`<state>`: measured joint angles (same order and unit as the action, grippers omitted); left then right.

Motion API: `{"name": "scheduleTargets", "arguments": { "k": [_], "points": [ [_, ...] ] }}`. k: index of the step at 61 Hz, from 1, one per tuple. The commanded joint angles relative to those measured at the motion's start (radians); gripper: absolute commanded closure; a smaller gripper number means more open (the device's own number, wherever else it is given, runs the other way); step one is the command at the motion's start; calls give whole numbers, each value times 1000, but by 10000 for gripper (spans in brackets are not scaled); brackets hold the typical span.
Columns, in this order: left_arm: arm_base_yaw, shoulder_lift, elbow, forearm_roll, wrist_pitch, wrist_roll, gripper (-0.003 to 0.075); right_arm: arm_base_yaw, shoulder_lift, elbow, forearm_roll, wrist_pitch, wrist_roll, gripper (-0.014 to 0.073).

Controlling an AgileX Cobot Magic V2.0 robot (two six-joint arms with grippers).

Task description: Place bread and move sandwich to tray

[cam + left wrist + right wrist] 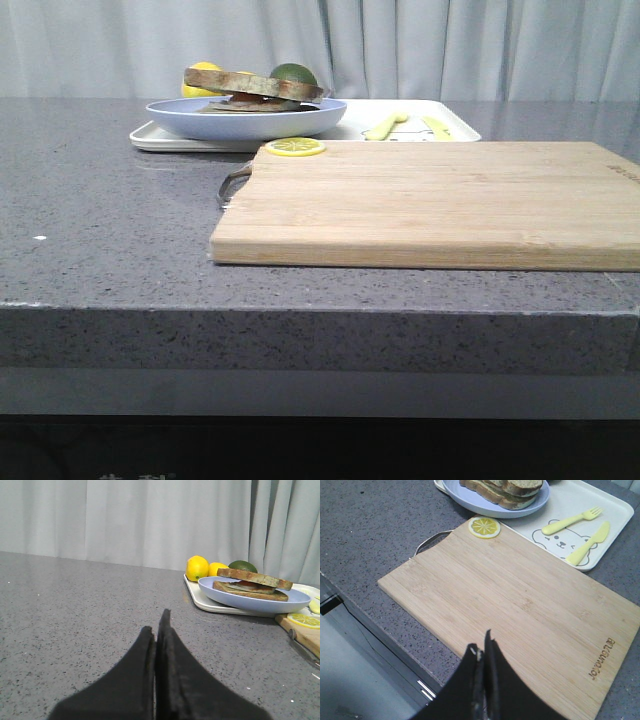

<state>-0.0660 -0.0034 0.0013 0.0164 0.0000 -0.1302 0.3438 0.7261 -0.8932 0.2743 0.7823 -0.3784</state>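
Note:
The sandwich (255, 92) lies on the pale blue plate (245, 122), and the plate stands on the left part of the white tray (180, 138) at the back. A brown-crusted bread slice (255, 578) lies slightly tilted as its top layer, with white egg showing underneath. The sandwich (505, 489), plate (485, 506) and tray (615, 515) also show in the right wrist view. My left gripper (156, 622) is shut and empty, low over the bare counter left of the tray (210, 603). My right gripper (480, 642) is shut and empty above the cutting board's near edge. Neither gripper shows in the front view.
A wooden cutting board (440, 200) with a metal handle (232, 185) lies in front of the tray, a lemon slice (294, 147) on its far left corner. A yellow fork (572, 521) and knife (587, 542) lie on the tray's right part. Lemons (197, 567) and a green fruit (242, 566) sit behind the plate.

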Motion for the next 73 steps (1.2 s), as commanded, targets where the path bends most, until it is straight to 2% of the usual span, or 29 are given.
{"name": "scheduleTargets", "arguments": {
  "k": [1,55,62,67,73],
  "points": [
    [-14,-23,5,3,-70,2,738,-3,-2,-27,16,-61,-1,661],
    [-31,-23,5,3,-70,2,738,-18,-23,-2,11,-78,-2,661],
    [-31,-23,5,3,-70,2,738,-122,-98,89,9,-158,-4,661],
    [-31,-23,5,3,-70,2,738,-203,-185,199,15,-286,-4,661],
    [-31,-23,5,3,-70,2,738,-254,-304,340,16,-421,-4,661]
  ]
}}
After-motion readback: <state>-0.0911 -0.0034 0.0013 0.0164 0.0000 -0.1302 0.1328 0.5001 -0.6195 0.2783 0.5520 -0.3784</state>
